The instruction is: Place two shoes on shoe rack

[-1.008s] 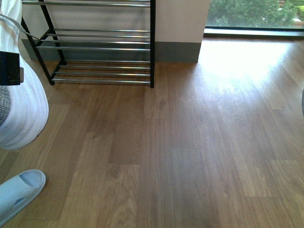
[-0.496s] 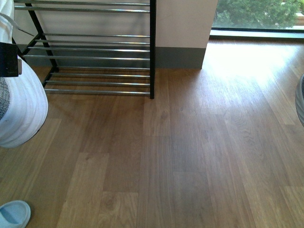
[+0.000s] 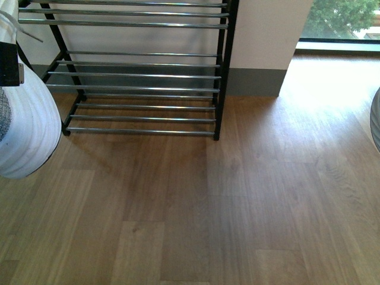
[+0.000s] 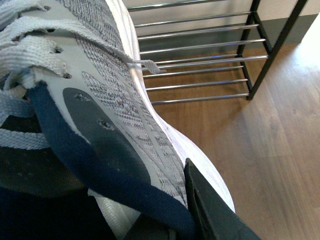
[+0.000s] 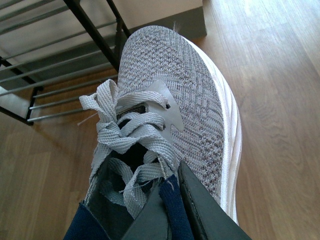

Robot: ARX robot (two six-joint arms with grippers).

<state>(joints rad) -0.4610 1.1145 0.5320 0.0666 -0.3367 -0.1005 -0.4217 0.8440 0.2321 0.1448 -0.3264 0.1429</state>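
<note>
Each gripper holds one grey knit sneaker above the wood floor. In the front view the left sneaker's white sole (image 3: 29, 130) hangs at the left edge, just in front of the shoe rack (image 3: 142, 89). A sliver of the right sneaker (image 3: 376, 119) shows at the right edge. In the left wrist view my left gripper (image 4: 172, 200) is shut on the grey sneaker (image 4: 110, 100) at its dark blue collar, toe towards the rack (image 4: 200, 65). My right gripper (image 5: 167, 192) is shut on the other sneaker (image 5: 175, 85) at its collar, with the rack (image 5: 60, 65) beyond the toe.
The rack's chrome bars carry no shoes in the part that shows. A white wall with a grey skirting board (image 3: 255, 80) stands right of the rack. A bright window (image 3: 341, 21) lies further right. Wood floor (image 3: 225, 214) spreads in front.
The front view has shifted: the rack now sits further right and lower in frame, looking closer. The pale blue slide at the lower left has dropped out of view. Both sneakers stay gripped.
</note>
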